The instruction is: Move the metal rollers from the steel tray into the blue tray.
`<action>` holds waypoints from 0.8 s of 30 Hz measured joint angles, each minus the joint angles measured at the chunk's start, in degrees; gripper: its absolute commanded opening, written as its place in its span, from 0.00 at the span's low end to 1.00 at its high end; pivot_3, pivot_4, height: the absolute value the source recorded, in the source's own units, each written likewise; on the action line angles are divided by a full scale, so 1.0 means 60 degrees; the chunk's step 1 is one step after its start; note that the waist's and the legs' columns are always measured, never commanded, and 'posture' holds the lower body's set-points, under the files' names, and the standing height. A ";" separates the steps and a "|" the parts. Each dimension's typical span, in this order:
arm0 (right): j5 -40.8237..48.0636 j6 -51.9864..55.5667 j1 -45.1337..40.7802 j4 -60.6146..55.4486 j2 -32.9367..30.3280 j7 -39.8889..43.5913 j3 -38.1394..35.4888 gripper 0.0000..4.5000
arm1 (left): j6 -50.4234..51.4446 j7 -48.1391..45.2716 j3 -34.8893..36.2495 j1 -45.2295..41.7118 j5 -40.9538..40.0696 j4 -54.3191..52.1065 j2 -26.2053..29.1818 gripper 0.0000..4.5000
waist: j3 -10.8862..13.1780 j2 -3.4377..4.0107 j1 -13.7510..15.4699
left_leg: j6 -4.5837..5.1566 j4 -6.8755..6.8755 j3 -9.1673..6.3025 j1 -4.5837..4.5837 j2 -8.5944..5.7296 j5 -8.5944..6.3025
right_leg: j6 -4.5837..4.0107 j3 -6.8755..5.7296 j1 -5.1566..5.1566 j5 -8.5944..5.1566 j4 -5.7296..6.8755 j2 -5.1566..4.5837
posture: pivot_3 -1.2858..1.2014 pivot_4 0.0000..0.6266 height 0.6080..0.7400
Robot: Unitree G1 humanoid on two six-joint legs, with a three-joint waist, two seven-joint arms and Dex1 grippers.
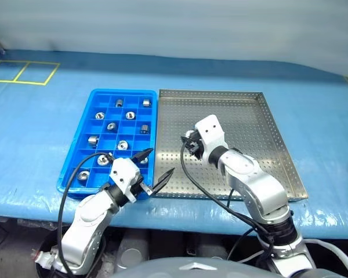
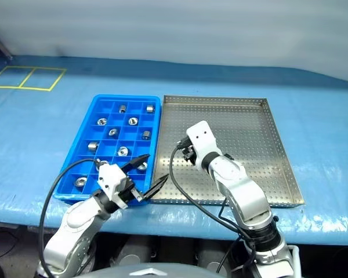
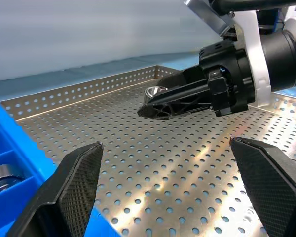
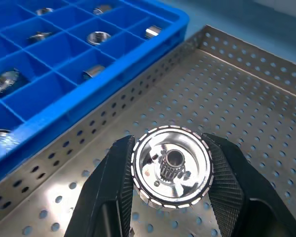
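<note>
I'm seeing my right claw (image 4: 170, 190) clenching a roller (image 4: 171, 167), its two black fingers (image 4: 113, 187) pressing the shiny rim from either side, the toothed hub and central hole facing the wrist camera. That claw is hanging above the perforated floor of the steel tray (image 1: 261, 124), over its left part, not far from the rim next to the blue tray (image 1: 75, 165), and the roller is lifted clear of the floor. My left claw (image 1: 156, 168) is standing released, fingers spread wide and gripping nothing, hovering over the near edge where the two trays meet; from its wrist camera I'm looking across the steel floor at the right claw and its roller (image 3: 156, 92). The blue tray is lying just left of the steel tray, rims side by side, and other rollers (image 1: 122, 145) are sitting singly in a number of its compartments, some upright and some on their sides. Both trays are resting on a blue sheet (image 1: 35, 127).
</note>
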 measured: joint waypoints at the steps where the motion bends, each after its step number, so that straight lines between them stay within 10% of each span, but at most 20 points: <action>1: -0.0001 -0.0224 -0.0174 0.0060 -0.0034 0.0208 0.0194 0.38 | -0.0185 0.0112 0.0102 0.0227 0.0043 -0.0049 -0.0015 1.00 | 0.0000 0.0000 0.0075 | 0.0000 0.0000 -0.0002 0.0000 0.0000 0.0000 | 0.0000 -0.0004 0.0000 0.0000 -0.0002 0.0000 | 0.68 0.24 1.00; 24: -0.0116 -0.2580 -0.1040 0.2317 0.0257 0.3039 0.2217 0.38 | -0.2576 0.1100 0.1375 0.4095 0.0457 -0.0854 -0.0522 1.00 | 0.0001 -0.0014 0.3605 | -0.0028 -0.0007 0.0010 -0.0100 0.0008 -0.0019 | -0.0018 -0.0084 -0.0141 -0.0016 -0.0031 -0.0030 | 0.79 0.24 1.00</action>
